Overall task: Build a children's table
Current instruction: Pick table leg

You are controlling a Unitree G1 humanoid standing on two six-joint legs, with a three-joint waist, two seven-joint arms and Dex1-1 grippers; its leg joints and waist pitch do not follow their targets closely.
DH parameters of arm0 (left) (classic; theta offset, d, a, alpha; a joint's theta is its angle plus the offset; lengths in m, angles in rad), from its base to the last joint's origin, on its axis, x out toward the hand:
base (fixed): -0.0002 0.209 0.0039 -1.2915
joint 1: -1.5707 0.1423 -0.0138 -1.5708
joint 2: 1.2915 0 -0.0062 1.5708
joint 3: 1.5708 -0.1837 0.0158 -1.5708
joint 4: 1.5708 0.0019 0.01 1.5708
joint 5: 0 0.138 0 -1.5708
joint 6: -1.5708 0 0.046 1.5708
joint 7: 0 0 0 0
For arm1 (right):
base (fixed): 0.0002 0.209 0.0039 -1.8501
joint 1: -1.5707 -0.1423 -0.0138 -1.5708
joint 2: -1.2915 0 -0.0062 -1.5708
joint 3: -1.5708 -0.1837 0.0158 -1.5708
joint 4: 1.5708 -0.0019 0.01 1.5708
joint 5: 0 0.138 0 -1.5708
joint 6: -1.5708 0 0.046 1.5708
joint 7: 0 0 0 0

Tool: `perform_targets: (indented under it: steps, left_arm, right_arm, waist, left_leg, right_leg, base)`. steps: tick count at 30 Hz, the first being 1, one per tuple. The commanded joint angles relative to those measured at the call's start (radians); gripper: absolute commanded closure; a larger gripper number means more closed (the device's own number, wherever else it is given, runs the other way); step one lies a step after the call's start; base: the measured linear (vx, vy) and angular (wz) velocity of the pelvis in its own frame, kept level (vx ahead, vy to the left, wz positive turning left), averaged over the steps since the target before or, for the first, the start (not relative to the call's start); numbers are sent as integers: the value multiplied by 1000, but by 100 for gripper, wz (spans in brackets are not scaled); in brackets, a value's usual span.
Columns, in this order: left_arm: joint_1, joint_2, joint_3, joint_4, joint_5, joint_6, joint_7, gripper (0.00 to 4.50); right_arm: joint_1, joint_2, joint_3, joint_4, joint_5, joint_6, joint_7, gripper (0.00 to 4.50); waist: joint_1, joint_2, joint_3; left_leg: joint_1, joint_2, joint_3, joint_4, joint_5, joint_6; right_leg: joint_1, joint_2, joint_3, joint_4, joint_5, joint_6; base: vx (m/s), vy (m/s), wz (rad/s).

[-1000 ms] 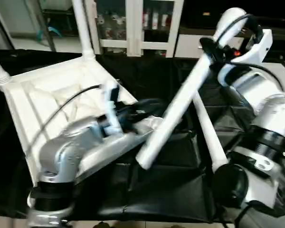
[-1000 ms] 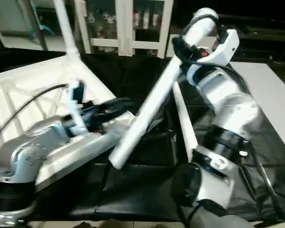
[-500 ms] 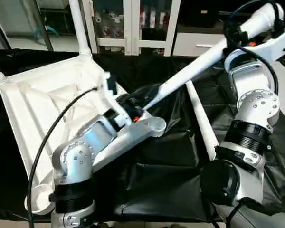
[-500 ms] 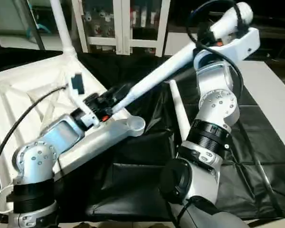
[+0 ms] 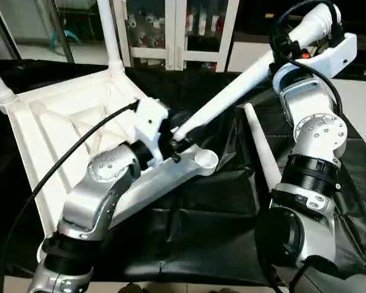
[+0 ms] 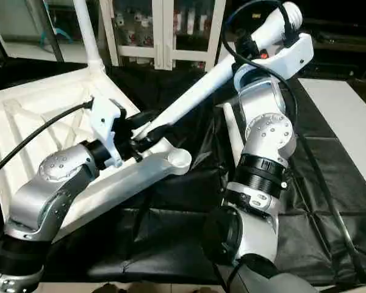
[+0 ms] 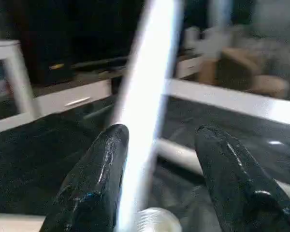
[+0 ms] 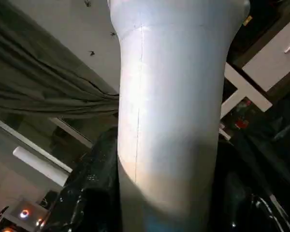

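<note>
The large white plastic rectangular tabletop [image 5: 55,131] lies ribbed underside up on the black-covered work surface [image 5: 219,232], two long white tapered legs [image 5: 108,33] already standing in its far corner sockets. The left gripper [image 7: 157,145] is parted around the narrow end of a third white leg [image 5: 232,97] above the near socket [image 5: 202,160], fingers [image 7: 99,169] not clamping it. The right gripper [image 5: 314,27] grips that leg's thick end, raised high; a fourth leg [image 5: 262,152] lies beside it.

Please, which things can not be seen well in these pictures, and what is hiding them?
- Lower tip of the held leg: head views, hidden behind the left gripper; blurred in the left wrist view.
- Near corner of the tabletop: head views, covered by the left arm.
- Right gripper fingers: head views, behind the wrist housing and cable.
- Tops of the two fitted legs: cut off by the upper and left edges.
</note>
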State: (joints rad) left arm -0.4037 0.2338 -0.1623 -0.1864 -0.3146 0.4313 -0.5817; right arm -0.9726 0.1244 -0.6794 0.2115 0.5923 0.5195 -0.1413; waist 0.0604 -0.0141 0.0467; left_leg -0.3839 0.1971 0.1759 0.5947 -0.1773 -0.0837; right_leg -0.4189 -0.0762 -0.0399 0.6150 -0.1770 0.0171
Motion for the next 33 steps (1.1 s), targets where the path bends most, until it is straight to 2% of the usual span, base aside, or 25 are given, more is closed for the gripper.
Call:
perform_targets:
  steps: [1,3,5,7,9,13,16,18,22,25,29,30,31,33]
  left_arm:
    - [-12,23,-33,-29,-12,10,-55,186]
    - [-6,58,-71,-13,20,-6,-83,186]
    - [-14,92,-103,58,120,-78,-43,186]
    - [-25,110,-110,119,198,-131,9,186]
    - [-35,114,-96,148,239,-154,40,186]
    - [-45,107,-50,156,243,-174,83,186]
    - [-43,117,-55,152,248,-177,82,186]
    - [-36,113,-51,162,261,-246,89,186]
    - [-25,100,-43,153,256,-303,80,186]
    - [-19,140,-81,196,326,-294,84,186]
    - [-18,161,-101,236,367,-295,86,186]
    - [-17,168,-107,251,382,-293,86,186]
    - [-15,185,-117,278,414,-296,93,186]
    - [-14,191,-118,289,427,-298,101,186]
  right_arm:
    - [14,6,10,-5,15,7,-15,266]
    - [19,4,17,-9,22,10,-20,266]
    - [24,3,26,-16,31,11,-25,266]
    - [29,2,32,-24,40,13,-30,266]
    - [30,1,34,-28,43,15,-33,266]
    - [34,-2,40,-32,52,17,-39,266]
    - [34,-2,41,-32,53,18,-39,266]
    - [40,-7,55,-31,69,16,-47,266]
    - [43,-13,62,-28,76,15,-52,266]
    - [40,-13,57,-25,85,15,-57,266]
    - [42,-15,59,-27,90,16,-61,266]
    - [43,-17,61,-27,94,15,-63,266]
    - [44,-18,64,-29,101,15,-68,266]
    - [44,-19,65,-31,103,15,-69,266]
  waist:
    - [0,5,-72]
    - [-2,4,-69]
    - [-4,6,-68]
    - [-8,7,-69]
    - [-9,8,-73]
    - [-8,7,-73]
    - [-6,6,-73]
    - [-5,6,-74]
    - [-4,4,-73]
    - [-4,4,-72]
    - [-4,7,-72]
    - [-4,8,-73]
    - [-5,13,-73]
    - [-4,11,-75]
  left_leg:
    - [22,9,6,-63,-81,-40]
    - [22,8,7,-65,-116,-44]
    - [21,9,6,-66,-132,-47]
    - [21,7,4,-66,-139,-52]
    - [23,9,2,-66,-131,-59]
    - [24,10,3,-66,-140,-59]
    - [23,9,3,-65,-131,-52]
    - [22,9,4,-65,-126,-45]
    - [21,10,5,-64,-126,-44]
    - [22,11,5,-65,-137,-44]
    - [23,10,3,-67,-147,-53]
    - [24,10,3,-67,-146,-55]
    - [25,10,3,-67,-146,-58]
    - [24,9,2,-66,-137,-59]
  right_leg:
    - [55,-32,28,-46,-49,-127]
    - [52,-31,29,-50,-88,-119]
    - [52,-32,30,-55,-115,-109]
    - [53,-31,30,-57,-124,-93]
    - [54,-30,30,-54,-109,-90]
    - [51,-32,30,-52,-103,-113]
    - [51,-32,29,-49,-96,-125]
    - [52,-33,30,-51,-91,-126]
    - [51,-34,30,-50,-89,-132]
    - [49,-33,30,-52,-109,-122]
    - [47,-33,30,-54,-138,-107]
    - [46,-33,30,-54,-133,-106]
    - [46,-33,30,-53,-123,-108]
    - [47,-32,30,-50,-101,-111]
  base:
    - [0,0,0]
    - [0,0,0]
    - [0,0,0]
    - [0,0,0]
    - [0,0,0]
    - [0,0,0]
    - [0,0,0]
    - [0,0,0]
    - [0,0,0]
    - [0,0,0]
    - [0,0,0]
    - [0,0,0]
    - [0,0,0]
    - [0,0,0]
